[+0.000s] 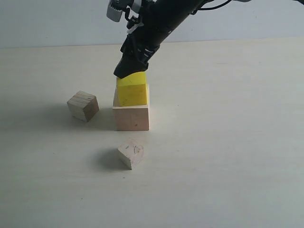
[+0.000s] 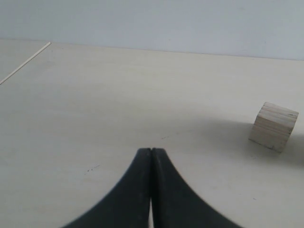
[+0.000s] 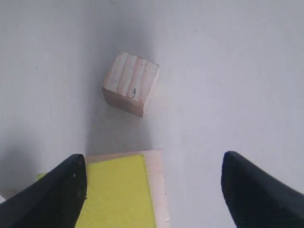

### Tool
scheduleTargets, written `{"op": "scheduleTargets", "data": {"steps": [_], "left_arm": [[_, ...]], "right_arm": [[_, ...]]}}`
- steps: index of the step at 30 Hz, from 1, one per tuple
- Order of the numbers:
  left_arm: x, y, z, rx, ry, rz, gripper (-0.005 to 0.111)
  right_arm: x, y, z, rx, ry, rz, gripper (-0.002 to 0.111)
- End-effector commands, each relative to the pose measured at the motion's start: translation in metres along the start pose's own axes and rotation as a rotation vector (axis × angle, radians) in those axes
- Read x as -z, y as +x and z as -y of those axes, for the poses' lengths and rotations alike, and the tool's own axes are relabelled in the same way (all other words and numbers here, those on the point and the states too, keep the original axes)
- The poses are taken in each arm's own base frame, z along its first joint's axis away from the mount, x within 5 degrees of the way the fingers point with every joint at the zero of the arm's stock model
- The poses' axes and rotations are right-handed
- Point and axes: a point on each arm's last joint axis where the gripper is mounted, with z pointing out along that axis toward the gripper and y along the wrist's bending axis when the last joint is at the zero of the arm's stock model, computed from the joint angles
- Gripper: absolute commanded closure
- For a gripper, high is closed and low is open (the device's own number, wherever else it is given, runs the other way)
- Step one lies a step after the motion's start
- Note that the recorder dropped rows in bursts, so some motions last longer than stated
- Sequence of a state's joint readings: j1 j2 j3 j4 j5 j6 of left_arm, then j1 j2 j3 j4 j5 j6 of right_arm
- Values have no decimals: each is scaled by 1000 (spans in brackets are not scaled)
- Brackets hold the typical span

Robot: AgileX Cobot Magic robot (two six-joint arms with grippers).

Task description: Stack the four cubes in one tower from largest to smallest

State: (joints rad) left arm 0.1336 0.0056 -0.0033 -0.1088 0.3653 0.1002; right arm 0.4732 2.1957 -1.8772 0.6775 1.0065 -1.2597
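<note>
Sitting on the large pale wooden cube [image 1: 132, 118], mid-tabletop [image 1: 228, 142], is the bright yellow cube [image 1: 132, 94], with flat matte faces. The right end effector [image 1: 130, 70] hangs right over it, jaws spread wide, gripping nothing. There's a bare wooden cube [image 1: 83, 105] at the stack's 9 o'clock and the knot-marked smallest cube [image 1: 131, 152] at 6 o'clock, both apart from it. The left end effector [image 2: 151, 151] is pinched fully closed and empty.

Right gripper [image 3: 154, 161] fingers [image 3: 61, 190] spread wide, nothing clamped. Below: yellow cube [image 3: 118, 190] sitting on pale wooden cube [image 3: 156, 190], near one finger; contact unclear. Small wooden cube [image 3: 130, 83], dark mark on edge, alone on table [image 3: 228, 71] beyond.
</note>
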Motion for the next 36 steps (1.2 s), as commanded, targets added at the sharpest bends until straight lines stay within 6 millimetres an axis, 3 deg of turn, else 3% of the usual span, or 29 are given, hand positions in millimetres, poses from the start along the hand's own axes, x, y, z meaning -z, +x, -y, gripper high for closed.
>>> {"op": "scheduleTargets", "data": {"steps": [1, 5, 9, 13, 15, 17, 20, 23, 27, 28, 32, 36], "left_arm": [[0, 0, 0, -3, 5, 13, 107], [0, 0, 0, -3, 5, 13, 107], [0, 0, 0, -3, 5, 13, 107], [0, 0, 0, -3, 5, 13, 107], [0, 0, 0, -3, 5, 13, 107], [0, 0, 0, -3, 5, 13, 107], [0, 0, 0, -3, 5, 13, 107], [0, 0, 0, -3, 5, 13, 107], [0, 0, 0, -3, 5, 13, 107], [0, 0, 0, -3, 5, 13, 107], [0, 0, 0, -3, 5, 13, 107], [0, 0, 0, -3, 5, 13, 107]], "right_arm": [[6, -7, -1, -6, 15, 23, 34], [22, -18, -5, -2, 35, 57, 34], [60, -40, -12, -35, 129, 121, 41], [105, -57, -16, -65, 313, 157, 73], [127, -58, -17, -176, 428, 120, 94], [139, -54, -16, -298, 508, 90, 108], [155, -57, -18, -413, 570, 126, 108], [183, -59, -26, -540, 711, 254, 108], [193, -36, -56, -511, 768, 281, 108], [191, -18, -65, -523, 778, 277, 108], [197, 19, -78, -574, 831, 284, 108], [224, 70, -94, -650, 939, 245, 108]]}}
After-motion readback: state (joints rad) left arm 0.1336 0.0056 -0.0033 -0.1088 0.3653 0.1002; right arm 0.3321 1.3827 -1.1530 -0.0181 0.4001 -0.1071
